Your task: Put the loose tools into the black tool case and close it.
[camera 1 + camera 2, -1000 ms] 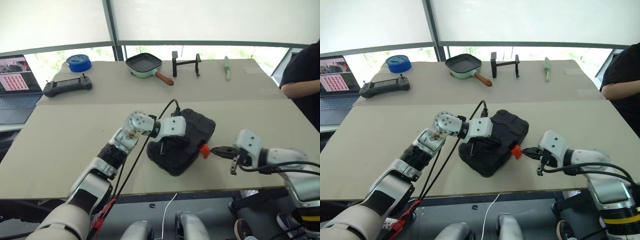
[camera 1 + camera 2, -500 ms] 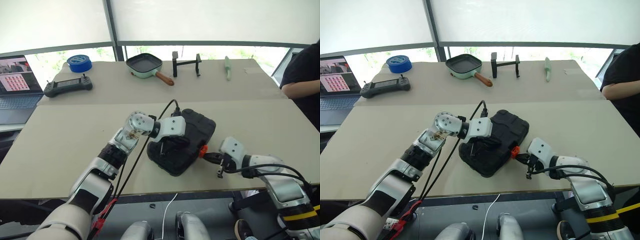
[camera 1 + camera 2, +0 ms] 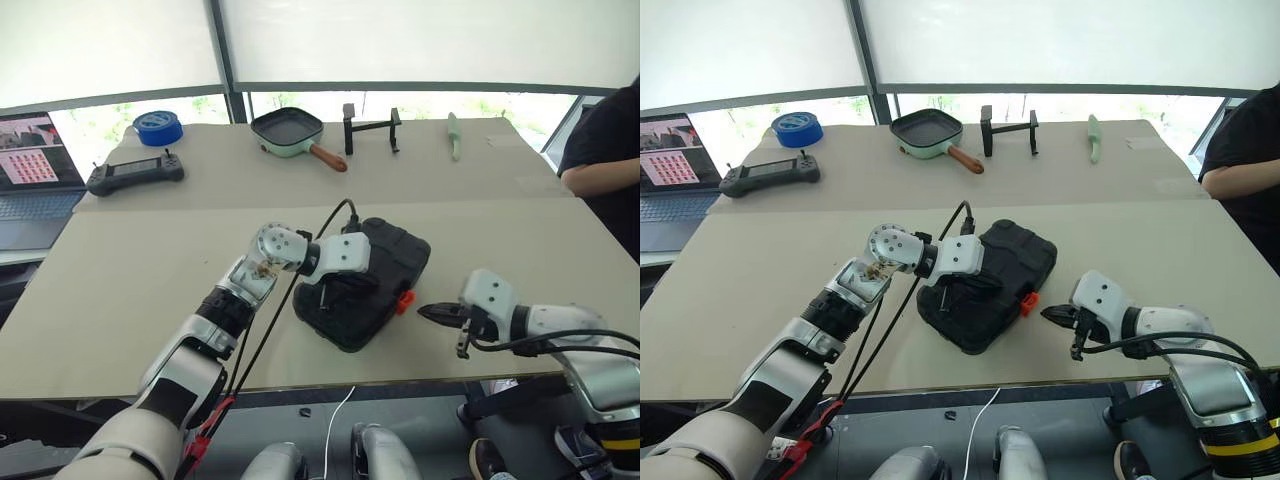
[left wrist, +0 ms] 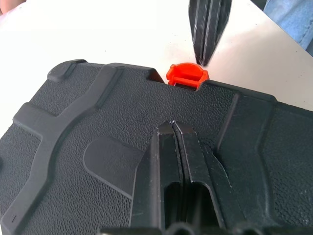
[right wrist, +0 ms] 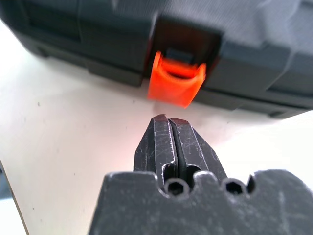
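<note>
On the beige tabletop, head views: black moulded plastic clamshell tool case lies closed, textured outside up, near the front edge, approx. centre. Small orange latch sticks out of the case's edge facing the robot's right. Left gripper rests on top of the case lid, jaws clenched, nothing between them. Right gripper hangs just above the tabletop beside the latch, tips pointing at it w/ a small gap, not touching; jaws clenched, holding nothing.

Far side of tabletop, well apart from the case: big blue tape roll, black handheld controller, mint-green square frying pan w/ brown handle, black metal stand, pale green slim tool. Laptop w/ lit screen at the left edge. Person in a dark top at the right edge, forearm at the tabletop.

Left wrist view: left fingers pressed flat on the pebbled black lid, shut tight together. Orange latch seen at the lid's far rim; tips of the right gripper, shut, hang just past it, close to but apart from it.

Right wrist view: right fingers closed against each other, tips aimed at the orange latch just ahead, narrow strip of tabletop between. Latch tab sits in a notch in the case's side wall, angled outward from the wall.
</note>
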Available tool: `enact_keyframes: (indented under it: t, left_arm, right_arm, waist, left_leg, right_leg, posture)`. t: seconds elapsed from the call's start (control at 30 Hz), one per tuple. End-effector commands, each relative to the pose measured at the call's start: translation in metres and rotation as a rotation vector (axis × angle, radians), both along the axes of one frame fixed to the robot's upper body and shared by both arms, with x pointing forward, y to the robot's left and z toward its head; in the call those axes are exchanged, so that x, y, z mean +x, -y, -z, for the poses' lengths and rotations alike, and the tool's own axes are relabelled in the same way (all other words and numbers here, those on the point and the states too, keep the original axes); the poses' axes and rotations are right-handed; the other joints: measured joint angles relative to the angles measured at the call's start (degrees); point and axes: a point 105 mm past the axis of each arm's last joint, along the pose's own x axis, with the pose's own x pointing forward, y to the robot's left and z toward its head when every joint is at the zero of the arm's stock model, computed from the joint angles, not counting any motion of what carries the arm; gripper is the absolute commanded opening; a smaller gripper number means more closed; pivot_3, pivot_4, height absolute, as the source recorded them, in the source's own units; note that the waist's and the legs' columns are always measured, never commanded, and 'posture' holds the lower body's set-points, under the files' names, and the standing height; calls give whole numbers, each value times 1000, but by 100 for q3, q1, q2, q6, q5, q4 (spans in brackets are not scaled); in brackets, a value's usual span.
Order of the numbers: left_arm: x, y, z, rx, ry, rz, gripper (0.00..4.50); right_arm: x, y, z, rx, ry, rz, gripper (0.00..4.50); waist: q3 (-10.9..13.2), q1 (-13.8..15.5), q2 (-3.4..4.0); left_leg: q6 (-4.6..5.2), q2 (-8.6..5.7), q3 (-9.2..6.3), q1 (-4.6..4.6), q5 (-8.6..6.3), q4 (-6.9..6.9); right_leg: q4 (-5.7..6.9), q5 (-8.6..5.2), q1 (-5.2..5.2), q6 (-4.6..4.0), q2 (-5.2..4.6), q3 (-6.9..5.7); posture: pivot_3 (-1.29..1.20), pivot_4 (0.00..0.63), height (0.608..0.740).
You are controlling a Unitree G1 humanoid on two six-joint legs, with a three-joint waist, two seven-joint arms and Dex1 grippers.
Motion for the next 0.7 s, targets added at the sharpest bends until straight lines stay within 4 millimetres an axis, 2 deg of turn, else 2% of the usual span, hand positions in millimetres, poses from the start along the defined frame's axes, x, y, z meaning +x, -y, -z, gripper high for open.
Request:
enact_keyframes:
  t: [0.03,0.2,0.33,0.7]
  left_arm:
    - [2,-5,18,65,-19,-21,67]
    - [2,-1,14,59,-11,-12,67]
    - [3,-1,13,57,-8,-12,67]
    - [0,-1,25,76,-16,-5,67]
  right_arm:
    - [5,-11,0,15,15,-18,0]
    - [18,-24,7,42,25,-15,0]
    - [28,-28,-4,81,83,5,0]
    - [22,-28,-37,71,181,-38,0]
  waist:
    - [0,0,0]
    - [0,-2,0]
    - [0,-10,0]
    - [0,-35,1]
  left_leg:
    - [0,0,0,0,0,0]
    - [0,0,2,0,0,1]
    - [0,-1,2,-2,0,1]
    - [-1,0,3,-4,0,-3]
  right_leg:
    - [0,0,0,0,0,0]
    - [2,0,0,0,0,0]
    - [6,1,-5,-1,0,1]
    - [6,0,-12,-2,2,2]
  posture:
    - [0,150,740]
    - [0,150,740]
    - [0,150,740]
    - [0,150,740]
